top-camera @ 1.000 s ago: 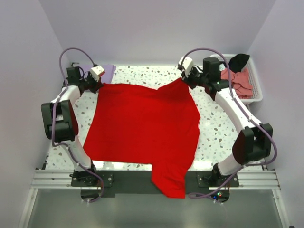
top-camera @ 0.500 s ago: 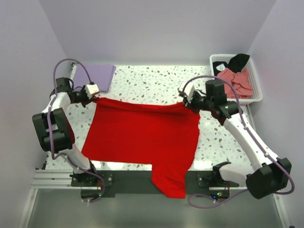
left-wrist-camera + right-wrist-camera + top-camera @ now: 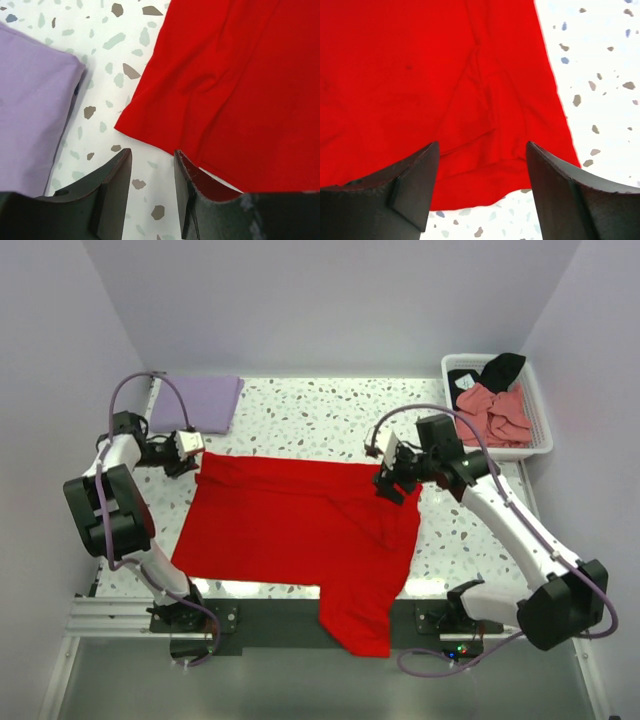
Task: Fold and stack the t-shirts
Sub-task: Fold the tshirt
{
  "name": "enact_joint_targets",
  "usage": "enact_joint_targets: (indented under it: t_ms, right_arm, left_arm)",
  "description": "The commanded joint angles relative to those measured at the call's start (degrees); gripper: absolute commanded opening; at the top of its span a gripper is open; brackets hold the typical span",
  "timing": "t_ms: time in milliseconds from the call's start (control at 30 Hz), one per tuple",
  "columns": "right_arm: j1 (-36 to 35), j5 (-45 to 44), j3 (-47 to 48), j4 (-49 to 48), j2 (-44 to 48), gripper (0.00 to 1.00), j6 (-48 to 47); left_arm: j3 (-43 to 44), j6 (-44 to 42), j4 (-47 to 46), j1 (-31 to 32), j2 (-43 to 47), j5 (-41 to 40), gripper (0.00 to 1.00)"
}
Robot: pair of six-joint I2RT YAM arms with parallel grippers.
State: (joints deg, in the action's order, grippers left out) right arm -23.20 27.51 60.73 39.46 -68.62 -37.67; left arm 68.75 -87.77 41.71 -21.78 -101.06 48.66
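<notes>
Top view, 6 o'clock: one flap of the red t-shirt (image 3: 300,525) hangs over the near edge of the table (image 3: 320,410), between the two arm bases. The rest of the shirt lies spread at table centre, with loose folds toward its 2 o'clock corner.

Left gripper (image 3: 188,445): at the shirt's 10 o'clock corner. In the wrist view the jaws stand partly apart over bare terrazzo with nothing between them, and the red corner lies just beyond the fingertips.

Right gripper (image 3: 390,480): over the 2 o'clock corner. The jaws are wide and hold nothing. Whether the fingertips touch the cloth is unclear from either view.

11 o'clock on the table: folded lavender t-shirt (image 3: 197,402), flat, apart from the red one.

1 o'clock: white basket (image 3: 540,430) holding a crumpled salmon-pink t-shirt (image 3: 495,410) and a black t-shirt (image 3: 500,368) at its far end.
</notes>
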Motion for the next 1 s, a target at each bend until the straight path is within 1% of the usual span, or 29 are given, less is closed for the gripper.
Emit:
enact_joint_targets:
  t_ms: [0,33,67,100,133,167,200,233,300,500,600,700,733,800,867,967]
  right_arm:
    - [2.1,-2.9,7.0,-0.8,-6.0,0.67,4.9]
    - [2.5,-2.9,7.8,-1.0,-7.9,0.63,7.1]
    - [2.5,-3.4,8.7,-1.9,-9.4,0.59,8.5]
    - [2.6,-3.9,10.5,-2.2,-13.2,0.56,9.8]
    - [2.6,-4.6,11.6,-2.4,-15.1,0.54,11.5]
    - [2.6,-6.7,12.8,-1.9,-17.1,0.51,12.2]
    - [2.6,-7.7,15.2,-1.5,-21.2,0.50,12.4]
    - [2.9,-8.5,16.1,-1.4,-22.8,0.50,13.1]
    - [3.2,-11.0,19.2,-0.5,-27.9,0.49,13.6]
    - [4.7,-13.2,26.7,2.1,-38.4,0.46,16.6]
    - [5.2,-13.7,30.0,4.6,-42.8,0.45,17.2]
    - [5.4,-13.9,31.8,7.8,-45.4,0.43,16.1]
    - [5.7,-12.9,32.1,8.7,-45.5,0.43,15.7]
    - [6.0,-11.3,32.7,11.8,-44.8,0.43,15.5]
    - [6.1,-9.3,32.8,14.9,-43.4,0.44,15.8]
    - [6.2,-7.8,31.0,17.7,-38.5,0.48,16.7]
  left_arm:
    - [2.8,1.0,1.3,-0.6,1.5,4.4,0.45]
    - [2.6,3.0,-0.7,-0.2,1.6,4.7,0.44]
    - [2.6,8.1,-2.0,0.4,1.9,4.4,0.45]
    - [2.5,10.5,-3.2,1.0,2.0,3.5,0.45]
    - [2.4,12.8,-5.3,2.4,1.9,2.6,0.45]
    - [2.3,17.5,-6.5,3.3,1.9,1.4,0.45]
    - [1.9,19.5,-7.5,4.0,1.9,-0.6,0.45]
    - [1.9,21.0,-8.7,5.3,1.7,-1.5,0.45]
    - [2.2,23.2,-8.1,6.9,0.2,-4.6,0.46]
    - [3.6,27.4,-10.2,8.7,-3.9,-10.0,0.49]
    - [5.8,26.0,-6.7,9.7,-7.1,-11.9,0.47]
    - [6.1,22.4,-1.4,9.8,-8.4,-14.7,0.39]
    - [6.0,19.7,2.1,9.7,-8.2,-15.1,0.34]
    - [5.0,16.6,5.9,9.4,-6.6,-15.4,0.32]
    - [3.9,14.6,6.7,9.2,-4.2,-15.6,0.31]
    - [2.7,12.6,7.9,8.7,-1.7,-15.2,0.30]
